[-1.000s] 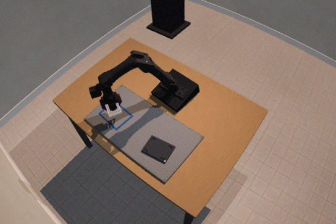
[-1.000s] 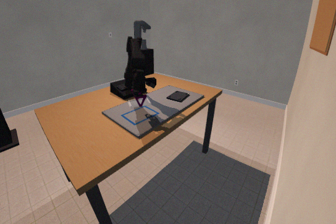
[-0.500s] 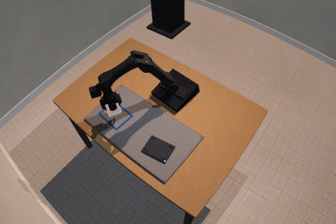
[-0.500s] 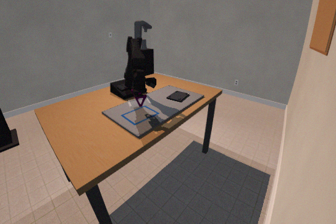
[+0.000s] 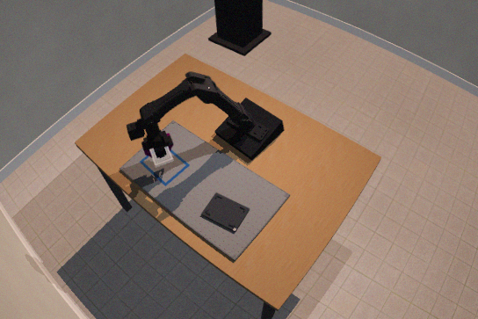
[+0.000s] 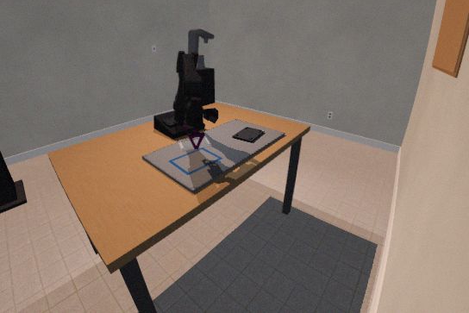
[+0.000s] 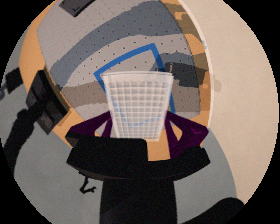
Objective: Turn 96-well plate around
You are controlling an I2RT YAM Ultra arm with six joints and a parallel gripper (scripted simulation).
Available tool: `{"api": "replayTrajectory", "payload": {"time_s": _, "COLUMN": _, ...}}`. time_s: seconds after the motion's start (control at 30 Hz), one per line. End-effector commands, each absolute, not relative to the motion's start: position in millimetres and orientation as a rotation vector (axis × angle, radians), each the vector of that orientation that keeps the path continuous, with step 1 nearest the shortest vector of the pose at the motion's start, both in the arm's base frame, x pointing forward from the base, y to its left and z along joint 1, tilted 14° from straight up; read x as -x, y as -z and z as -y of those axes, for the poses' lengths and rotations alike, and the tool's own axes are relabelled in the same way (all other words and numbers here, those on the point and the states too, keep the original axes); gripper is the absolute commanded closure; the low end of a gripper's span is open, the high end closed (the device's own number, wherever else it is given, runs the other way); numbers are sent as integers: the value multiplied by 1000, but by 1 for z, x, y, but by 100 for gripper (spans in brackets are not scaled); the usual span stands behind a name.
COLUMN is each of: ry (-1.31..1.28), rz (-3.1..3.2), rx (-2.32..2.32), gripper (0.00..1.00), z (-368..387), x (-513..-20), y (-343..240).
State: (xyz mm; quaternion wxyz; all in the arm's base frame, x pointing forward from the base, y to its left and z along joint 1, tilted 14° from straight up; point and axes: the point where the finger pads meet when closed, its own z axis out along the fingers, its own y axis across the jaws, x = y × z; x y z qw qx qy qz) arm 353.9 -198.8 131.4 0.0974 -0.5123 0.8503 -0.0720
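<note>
From the top, the white, gridded 96-well plate (image 5: 162, 157) is seen clamped in the gripper (image 5: 159, 152) over the blue taped outline B1 (image 5: 176, 174), well apart from the dark square nest N1 (image 5: 225, 212). In the wrist view, the translucent plate is held widely between the purple fingers; whether it is touching the grey deck (image 7: 75, 47) cannot be told.

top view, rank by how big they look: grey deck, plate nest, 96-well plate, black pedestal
1. grey deck
2. black pedestal, though it may only look large from nearness to the camera
3. plate nest
4. 96-well plate, partly hidden by the tool clamping it
</note>
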Motion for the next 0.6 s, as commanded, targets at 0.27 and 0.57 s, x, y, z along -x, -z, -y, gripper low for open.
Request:
{"api": "replayTrajectory", "payload": {"time_s": 0.27, "ry": 259, "rz": -2487, "rx": 1499, "gripper": 100, "z": 197, "x": -357, "y": -154}}
{"api": "replayTrajectory", "payload": {"time_s": 0.57, "ry": 263, "rz": -2483, "rx": 1500, "gripper": 100, "z": 197, "x": -359, "y": -152}}
